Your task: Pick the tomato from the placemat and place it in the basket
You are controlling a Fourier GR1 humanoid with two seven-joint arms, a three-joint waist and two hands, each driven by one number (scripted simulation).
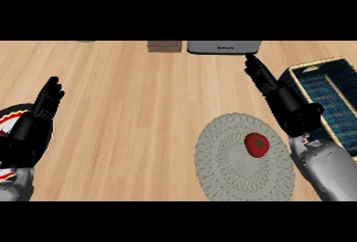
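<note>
- The tomato (257, 143) sits on the right half of the round woven placemat (242, 159), near the wooden counter's (140, 118) front edge.
- Right hand (279, 94) hovers just beyond the placemat, fingers straight, holding nothing.
- The dark blue basket (333, 97) lies at the counter's right edge, beside that hand.
- Left hand (38, 116) rests at the left edge, fingers straight and empty, over a dark patterned plate (8, 120).
- A grey appliance (223, 47) and a brown block (165, 46) line the back edge.

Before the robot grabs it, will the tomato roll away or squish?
The tomato looks round and smooth, so a nudge would probably set it rolling across the flat placemat. It seems small beside the right hand, so likely light. Its glossy skin might be slippery; whether it squishes can't be told.
</note>
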